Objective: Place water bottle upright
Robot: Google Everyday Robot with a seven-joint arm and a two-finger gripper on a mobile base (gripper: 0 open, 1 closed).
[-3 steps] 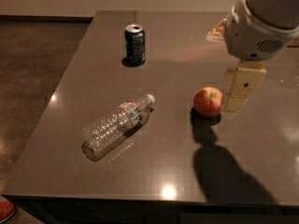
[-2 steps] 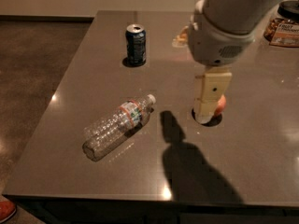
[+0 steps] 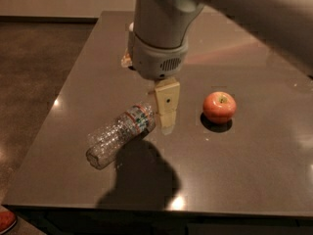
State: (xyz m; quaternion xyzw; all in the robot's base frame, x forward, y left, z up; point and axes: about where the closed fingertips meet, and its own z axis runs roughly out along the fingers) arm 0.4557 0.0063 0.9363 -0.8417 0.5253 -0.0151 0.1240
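Note:
The water bottle [image 3: 120, 134], clear and ribbed with a red-and-green label band, lies on its side on the dark table [image 3: 244, 170], base toward the front left, neck toward the right. Its cap end is hidden behind my gripper. My gripper [image 3: 167, 115] hangs from the grey wrist above and points down, its tan fingers right at the bottle's neck end, well above the table.
A red apple [image 3: 219, 106] sits on the table to the right of the gripper. The arm hides the back of the table. The table's left edge drops to a dark floor [image 3: 29, 82]. A red object [image 3: 6, 219] shows at the bottom left corner.
The arm has swung left from beside the apple to the neck end of the bottle. It now covers the soda can. The bottle and apple have not moved.

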